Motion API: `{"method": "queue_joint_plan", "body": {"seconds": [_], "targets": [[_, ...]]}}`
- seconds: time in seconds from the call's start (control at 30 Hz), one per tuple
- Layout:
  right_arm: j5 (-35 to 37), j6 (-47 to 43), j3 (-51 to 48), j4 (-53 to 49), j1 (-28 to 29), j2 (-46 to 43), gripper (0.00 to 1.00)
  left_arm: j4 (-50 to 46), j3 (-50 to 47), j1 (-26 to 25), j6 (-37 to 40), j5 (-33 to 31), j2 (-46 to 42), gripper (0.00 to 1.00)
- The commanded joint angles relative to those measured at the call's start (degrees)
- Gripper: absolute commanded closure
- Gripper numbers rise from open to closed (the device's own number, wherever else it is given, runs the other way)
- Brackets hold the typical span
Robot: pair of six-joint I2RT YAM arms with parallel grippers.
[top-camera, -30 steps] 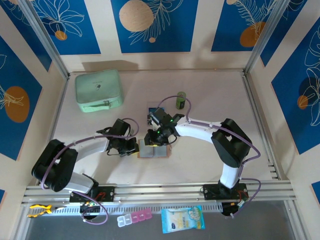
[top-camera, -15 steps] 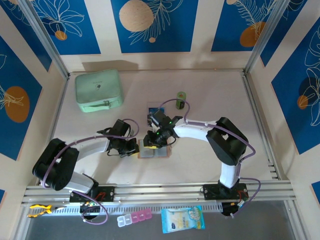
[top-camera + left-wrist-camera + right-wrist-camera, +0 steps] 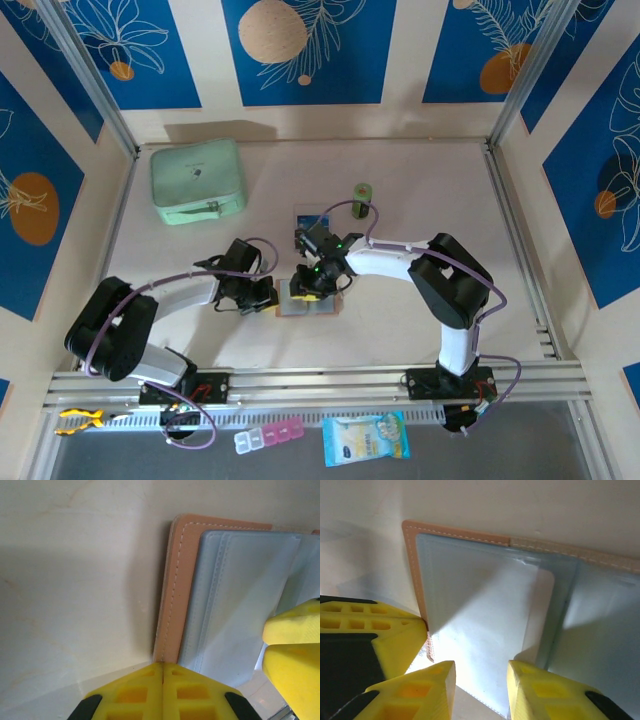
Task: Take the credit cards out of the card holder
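- The small tan-brown leather-like folding card holder (image 3: 308, 305) is lying open and flat on the pale table (image 3: 400, 330), near its middle, between the two arms' wrists.
- Its grey transparent pockets (image 3: 235, 595) are facing up, with the stitched tan border showing around them in both wrist views.
- The left gripper (image 3: 163, 666) is sitting at the holder's left edge with its yellow fingers pressed together and no gap between them. The tips are meeting the tan border, but I cannot tell whether any leather is pinched between them.
- The right gripper (image 3: 477, 667) is hovering over the pocket side of the holder with its two yellow fingers held apart. Glossy pocket plastic is showing in the gap, and nothing is visibly clamped.
- In the top view, the right gripper (image 3: 303, 287) is standing over the holder's far half, and the left gripper (image 3: 270, 297) is sitting just beside its left edge.
- A pale sheet with a rounded corner (image 3: 540, 585) is lying in the pocket. Whether it is a card is unclear.
- One blue rectangular credit card (image 3: 312, 221) is lying flat on the table beyond the holder, apart from it.
- A small green cylinder (image 3: 362, 199) is standing to the right of that card.
- A mint-green zip case (image 3: 197, 180) is resting at the far left.
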Motion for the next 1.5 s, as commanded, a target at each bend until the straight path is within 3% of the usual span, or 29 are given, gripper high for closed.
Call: {"method": "queue_joint_plan", "body": {"seconds": [0.0, 0.8, 1.23, 1.47], "targets": [[2.1, 0.0, -0.6, -2.8, 0.0, -0.7, 0.67, -1.2, -0.7, 0.5, -0.1, 0.8, 0.3, 0.94], [1.6, -1.0, -4.4, -0.9, -1.4, -1.4, 0.71, -2.2, 3.0, 0.2, -2.0, 1.7, -3.0, 0.92], [0.0, -0.4, -7.0, 2.1, -2.1, -2.0, 0.73, 0.7, 7.4, -4.3, -4.6, 2.5, 1.7, 0.82], [-4.8, 1.6, -11.5, 9.5, -3.7, -3.0, 0.75, 2.0, 6.7, -4.6, -5.5, 1.9, 3.9, 0.78]]}}
